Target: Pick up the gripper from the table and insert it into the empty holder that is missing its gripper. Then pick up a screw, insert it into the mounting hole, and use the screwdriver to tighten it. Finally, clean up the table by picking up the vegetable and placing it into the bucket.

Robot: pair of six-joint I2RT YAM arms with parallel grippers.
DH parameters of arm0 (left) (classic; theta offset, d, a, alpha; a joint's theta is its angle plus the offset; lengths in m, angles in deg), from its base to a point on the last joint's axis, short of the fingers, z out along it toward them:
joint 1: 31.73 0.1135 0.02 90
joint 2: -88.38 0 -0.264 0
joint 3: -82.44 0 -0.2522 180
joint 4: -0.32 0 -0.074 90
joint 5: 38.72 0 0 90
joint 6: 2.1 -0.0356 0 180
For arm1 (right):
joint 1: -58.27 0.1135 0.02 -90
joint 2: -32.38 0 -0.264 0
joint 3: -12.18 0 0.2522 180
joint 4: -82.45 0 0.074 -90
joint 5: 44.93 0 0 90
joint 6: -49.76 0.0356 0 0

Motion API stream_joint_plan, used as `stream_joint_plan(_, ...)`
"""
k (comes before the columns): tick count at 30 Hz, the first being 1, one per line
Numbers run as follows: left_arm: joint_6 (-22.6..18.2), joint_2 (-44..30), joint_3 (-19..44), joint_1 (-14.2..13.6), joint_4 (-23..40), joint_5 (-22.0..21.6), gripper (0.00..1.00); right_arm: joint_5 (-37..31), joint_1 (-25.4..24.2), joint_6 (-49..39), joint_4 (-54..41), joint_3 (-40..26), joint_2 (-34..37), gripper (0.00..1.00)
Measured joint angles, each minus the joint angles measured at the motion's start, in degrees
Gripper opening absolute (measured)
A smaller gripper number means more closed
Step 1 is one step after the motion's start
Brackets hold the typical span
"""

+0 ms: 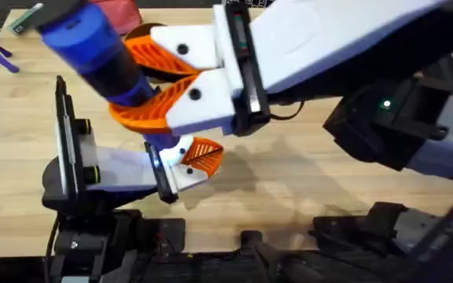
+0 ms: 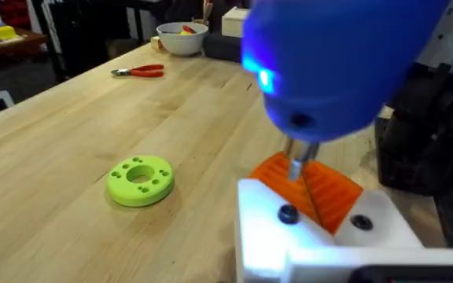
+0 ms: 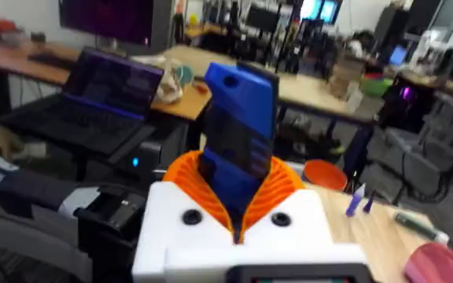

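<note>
The screwdriver [image 1: 101, 59] is pinched between the two orange ribbed pads [image 1: 152, 55] of the right pincer [image 1: 144, 82], which is raised close under the overhead camera. In the right wrist view the blue body [image 3: 238, 141] is seen clamped firmly between the pads, so the fingers are pressed against it on both sides. The thin metal tip [image 2: 299, 161] is pointed down onto the gripper [image 2: 309, 189] (the small orange wedge), which is seated in the white holder [image 2: 321, 236] of the left pincer [image 1: 191, 165]. A blue light is lit on the tool. The left pincer is pressed together. On the table [image 2: 93, 118] a green disc [image 2: 140, 181] is lying near the holder, and red-handled pliers [image 2: 140, 71] and a white bowl [image 2: 182, 36] are placed farther away. The bucket [image 3: 325, 174] is seen at the table edge in the right wrist view.
</note>
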Motion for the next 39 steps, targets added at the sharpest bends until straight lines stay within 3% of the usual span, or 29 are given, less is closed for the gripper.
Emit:
stream_joint_plan(4, 0.0, -0.01, 0.0, 0.0, 0.0, -0.01, 0.019, 0.42, -1.16, 2.4, 4.44, 2.18, 0.0, 0.024)
stream_joint_plan(39, 0.0, 0.0, 0.0, 0.0, 0.0, 0.0, 0.019, 1.99, -1.35, 1.58, 1.66, 2.97, 1.3, 0.024)
